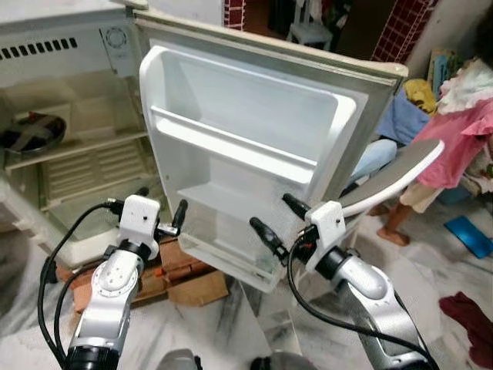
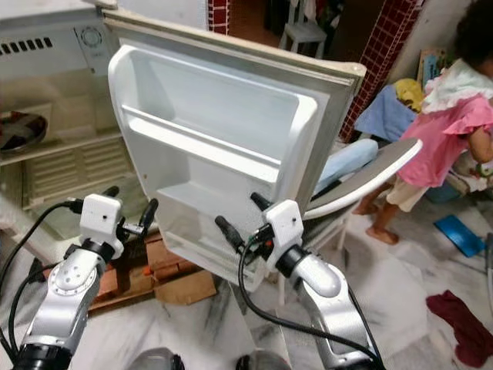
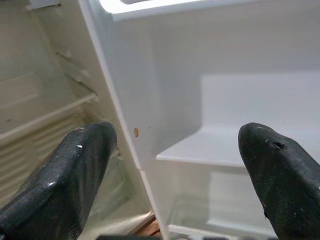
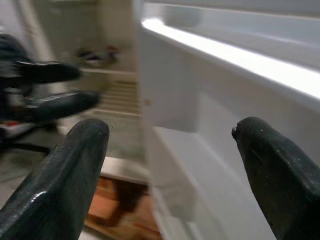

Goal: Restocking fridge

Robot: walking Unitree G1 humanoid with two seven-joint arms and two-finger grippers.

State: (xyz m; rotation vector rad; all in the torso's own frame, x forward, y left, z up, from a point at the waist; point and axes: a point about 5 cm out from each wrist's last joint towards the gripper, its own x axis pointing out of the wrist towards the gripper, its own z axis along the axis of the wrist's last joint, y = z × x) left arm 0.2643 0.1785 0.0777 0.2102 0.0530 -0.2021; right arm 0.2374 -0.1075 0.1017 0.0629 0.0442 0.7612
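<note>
The fridge stands open, its white door (image 1: 246,131) swung toward me with bare inner shelves (image 1: 231,146) and a lower door bin (image 1: 231,250). Inside the fridge body (image 1: 69,92), a dark bowl (image 1: 31,132) rests on a shelf at the left. My left gripper (image 1: 162,204) is open by the door's hinge-side edge, holding nothing. My right gripper (image 1: 281,221) is open just in front of the lower door bin, also holding nothing. In the left wrist view its fingers (image 3: 60,180) frame the door's edge. The right wrist view has its fingers (image 4: 280,170) spread before the door shelves.
A person in pink (image 1: 454,146) stands at the right behind a white chair (image 1: 393,177). Wooden blocks (image 1: 185,270) lie under the fridge. A blue item (image 1: 470,235) and a red cloth (image 1: 470,320) lie on the marble floor at the right.
</note>
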